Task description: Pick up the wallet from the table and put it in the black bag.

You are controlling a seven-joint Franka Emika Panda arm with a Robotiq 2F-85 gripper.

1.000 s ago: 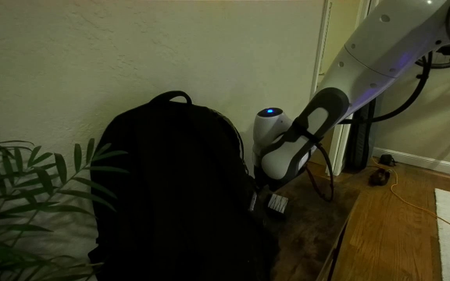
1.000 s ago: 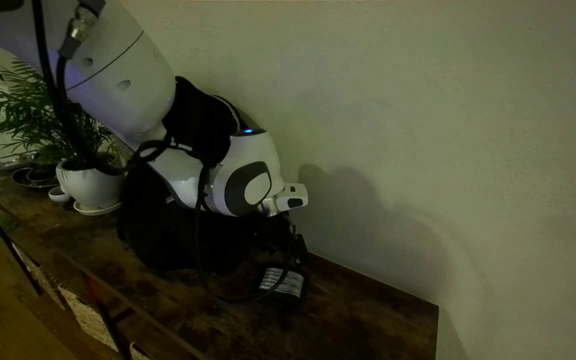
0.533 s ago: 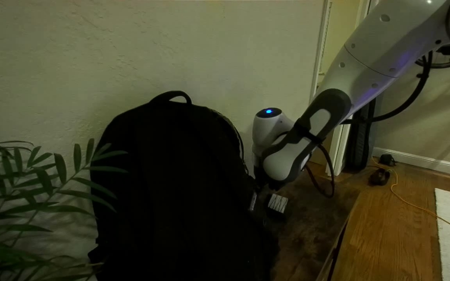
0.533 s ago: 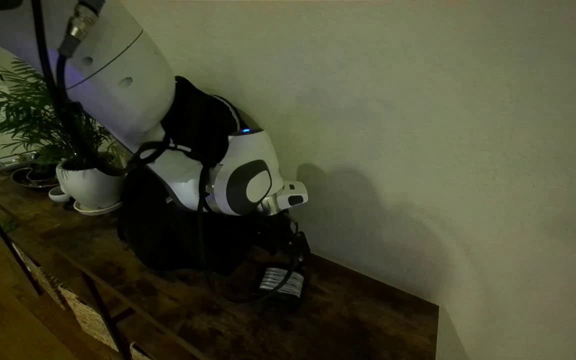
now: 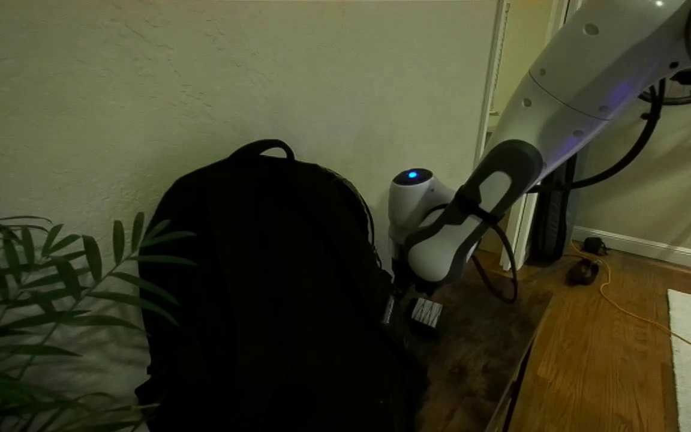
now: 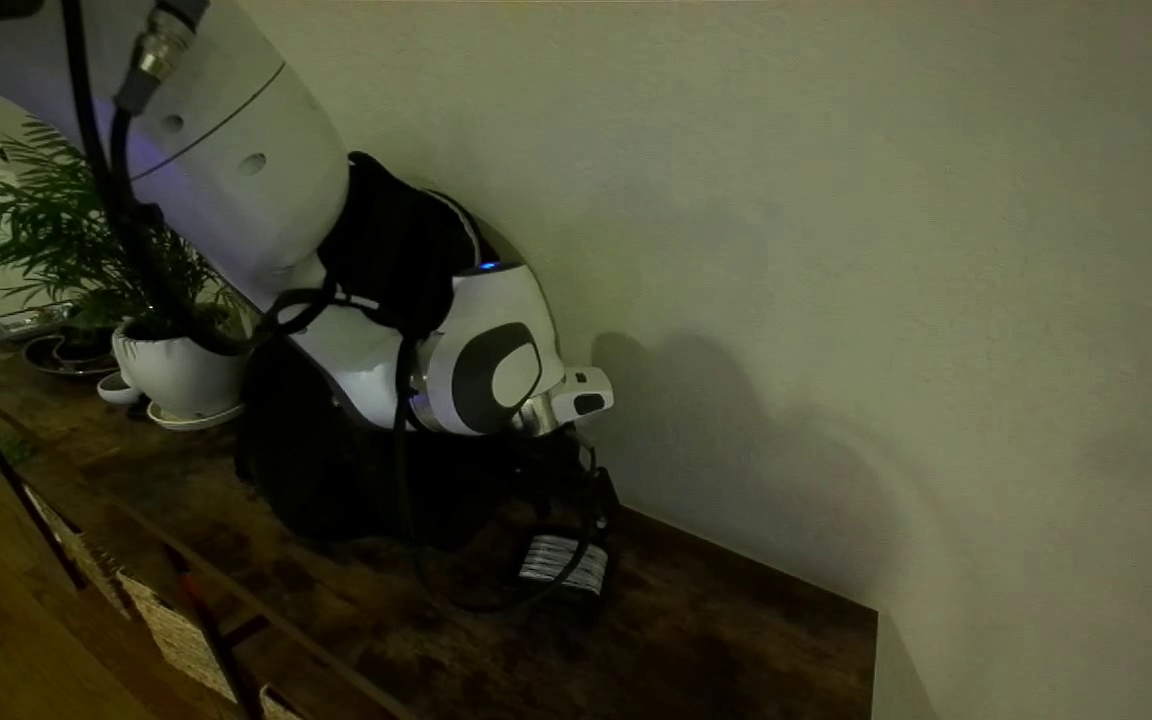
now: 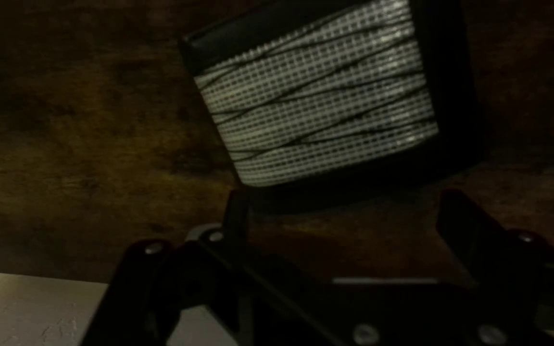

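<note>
The wallet, dark-edged with a pale grey woven patch crossed by black lines, lies flat on the dark brown table [image 6: 696,650] in both exterior views [image 5: 426,313] [image 6: 564,565]. In the wrist view the wallet [image 7: 325,101] fills the upper middle. My gripper [image 7: 345,204] is open there, its fingers [image 7: 236,211] spread wide with bare tabletop between them. The fingertips stand near the wallet's lower edge; whether they touch it I cannot tell. The black bag [image 5: 273,288] stands upright against the wall beside the wallet. In an exterior view the arm partly hides the bag [image 6: 391,250].
The wall [image 6: 836,300] runs behind the table, close to the hand. A potted plant [image 6: 181,365] stands beyond the bag, its leaves [image 5: 69,276] reaching in front of it. The arm's cable [image 6: 401,480] hangs in a loop across the view of the wallet.
The arm has barely moved, its hand still at about the same height. Wallet and bag have stayed in place.
</note>
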